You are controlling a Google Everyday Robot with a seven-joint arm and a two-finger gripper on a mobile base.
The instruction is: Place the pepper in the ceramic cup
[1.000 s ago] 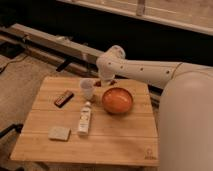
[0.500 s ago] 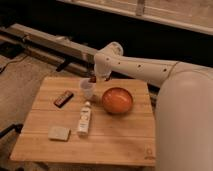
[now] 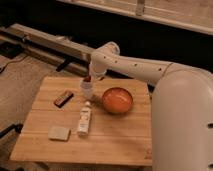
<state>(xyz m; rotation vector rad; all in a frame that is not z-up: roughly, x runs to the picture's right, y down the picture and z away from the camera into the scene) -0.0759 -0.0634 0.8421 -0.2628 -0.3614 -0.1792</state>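
Hanging just over the small pale ceramic cup (image 3: 87, 91), the gripper (image 3: 88, 80) has its fingers closed on the small dark red pepper (image 3: 87, 79), which sits right above the cup's rim. Beside the cup to the right rests a wide orange-red bowl (image 3: 117, 100). A white bottle (image 3: 84, 119) lies in front, a dark red-brown bar (image 3: 63, 98) to the left, and a pale flat sponge-like pad (image 3: 59, 133) nearer the wooden table's (image 3: 120, 142) front edge.
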